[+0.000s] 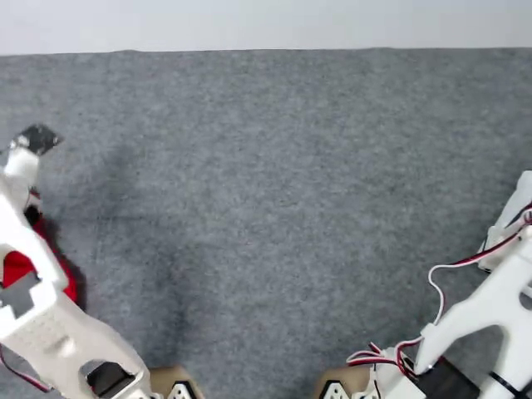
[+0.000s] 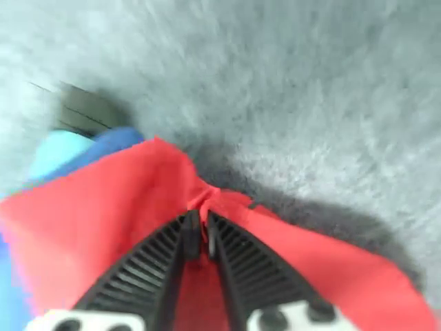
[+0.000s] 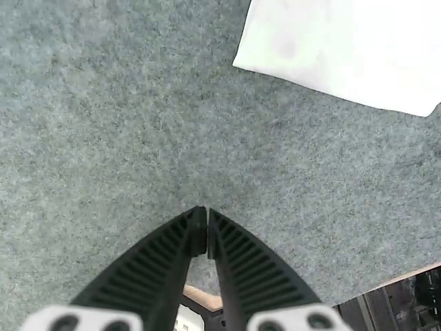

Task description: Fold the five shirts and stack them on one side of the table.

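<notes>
My left gripper [image 2: 200, 219] is shut on a pinched fold of a red shirt [image 2: 103, 227], lifting it into a small peak. Under the red shirt lie a blue shirt [image 2: 114, 138] and a light blue one [image 2: 58, 152]. From above, the red shirt [image 1: 15, 268] peeks out beside the left arm [image 1: 50, 324] at the table's left edge. My right gripper [image 3: 207, 214] is shut with nothing in it, well above the grey felt. A flat white shirt [image 3: 344, 48] lies on the felt beyond its tips. The right arm [image 1: 490, 307] stands at the front right.
Grey felt [image 1: 274, 166] covers the whole table, and its far edge meets a pale wall [image 1: 266, 21]. Red and white cables [image 1: 440, 283] hang from the right arm. The table's edge [image 3: 413, 276] shows close to the right gripper.
</notes>
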